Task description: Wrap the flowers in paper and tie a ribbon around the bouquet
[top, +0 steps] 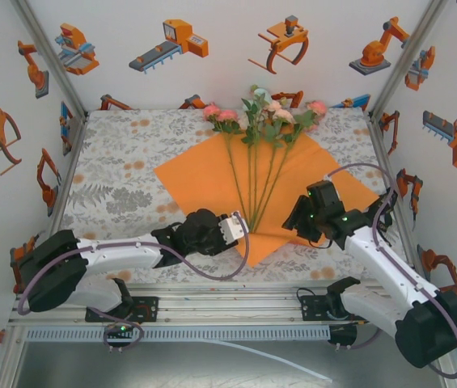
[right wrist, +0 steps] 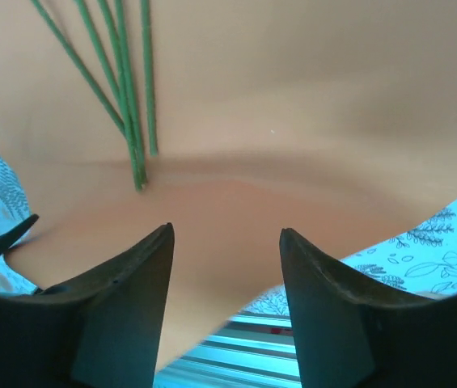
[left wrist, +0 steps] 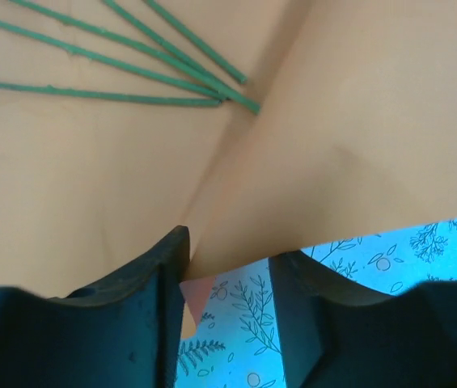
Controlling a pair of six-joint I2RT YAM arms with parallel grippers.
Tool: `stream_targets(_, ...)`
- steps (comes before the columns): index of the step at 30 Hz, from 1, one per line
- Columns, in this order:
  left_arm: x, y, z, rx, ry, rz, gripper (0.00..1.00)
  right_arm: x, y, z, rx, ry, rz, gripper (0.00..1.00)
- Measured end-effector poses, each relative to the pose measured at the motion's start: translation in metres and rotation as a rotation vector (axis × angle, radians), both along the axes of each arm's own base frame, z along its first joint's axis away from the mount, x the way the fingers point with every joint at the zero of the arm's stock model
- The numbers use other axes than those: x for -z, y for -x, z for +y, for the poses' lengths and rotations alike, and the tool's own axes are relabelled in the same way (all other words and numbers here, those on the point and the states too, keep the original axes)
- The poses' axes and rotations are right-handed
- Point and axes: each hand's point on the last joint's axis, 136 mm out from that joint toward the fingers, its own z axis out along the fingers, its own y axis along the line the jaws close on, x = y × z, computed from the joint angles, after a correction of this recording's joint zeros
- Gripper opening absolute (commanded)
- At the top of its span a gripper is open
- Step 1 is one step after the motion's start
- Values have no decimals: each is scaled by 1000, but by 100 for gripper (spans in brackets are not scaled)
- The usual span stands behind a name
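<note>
Looking down from the top camera, I have the paper (top: 196, 174) lying flat on the tablecloth (top: 123, 182), turned like a diamond with one corner toward the arms. It is the one carrier on the table. The flowers (top: 264, 121) lie on it with their heads fanned past its far corner, pink, white and pale green among dark leaves. Their thin green stems (right wrist: 131, 137) run down the sheet and draw together near the near corner. The sheet is plain bright orange, thin and matte. The cloth under it is pale with a grey leaf print and faint orange blotches.

The left gripper (top: 244, 230) sits at that near corner, just left of the stem ends. On its wrist camera its dark fingers (left wrist: 143, 315) stand apart with printed cloth visible in the gap. The paper's edge is right at the tips, and a soft crease runs up toward the stems. I cannot tell whether the fingers touch the sheet.

The right gripper (top: 294, 222) is over the sheet's near right edge, just right of the stems. Its fingers are spread too, clamping nothing. Orange paper shows between them, bulged into a smooth low ridge just below the stem ends.
</note>
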Motion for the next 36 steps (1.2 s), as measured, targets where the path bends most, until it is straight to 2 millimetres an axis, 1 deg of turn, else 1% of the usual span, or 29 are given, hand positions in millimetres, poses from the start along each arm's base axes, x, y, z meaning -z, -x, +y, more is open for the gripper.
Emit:
stream_targets(2, -2, 1, -2, -3, 24, 20, 40, -13, -5, 1, -75, 30, -48, 73)
stream_targets(3, -4, 1, -4, -5, 39, 29, 38, -20, -8, 1, -118, 52, -83, 74)
stream_targets(6, -9, -2, -7, -20, 83, 57, 27, -43, -12, 2, -255, 128, -206, 74)
stream_targets(8, -11, -7, -7, -37, 112, 78, 25, -57, -10, 2, -355, 183, -300, 74)
stream_targets(10, -14, -13, -6, -55, 144, 103, 23, -70, -5, 6, -466, 226, -393, 75)
stream_targets(11, -16, -16, -5, -64, 161, 114, 22, -77, 1, 11, -550, 242, -454, 75)
stream_targets(13, -17, -21, -2, -82, 184, 134, 19, -86, 16, 21, -706, 254, -561, 76)
stream_targets(15, -17, -26, 0, -94, 199, 150, 17, -90, 31, 30, -837, 258, -638, 78)
stream_targets(18, -17, -28, 2, -99, 216, 171, 14, -88, 49, 44, -1016, 239, -699, 77)
stream_targets(21, -19, -28, 0, -96, 238, 188, 14, -79, 57, 56, -1124, 189, -704, 77)
stream_targets(25, -18, -28, -2, -96, 253, 203, 13, -59, 58, 64, -1179, 164, -705, 76)
stream_targets(28, -19, -27, -3, -95, 260, 210, 13, -51, 51, 67, -1186, 173, -720, 75)
stream_targets(31, -19, -27, -3, -94, 262, 211, 13, -47, 41, 73, -1195, 174, -739, 66)
stream_targets(34, -19, -27, -3, -95, 263, 212, 13, -41, 37, 81, -1214, 150, -749, 51)
stream_targets(35, -19, -28, -3, -96, 263, 213, 15, -38, 37, 83, -1220, 139, -744, 46)
stream_targets(36, -19, -27, -3, -95, 264, 214, 21, -36, 38, 85, -1224, 129, -738, 38)
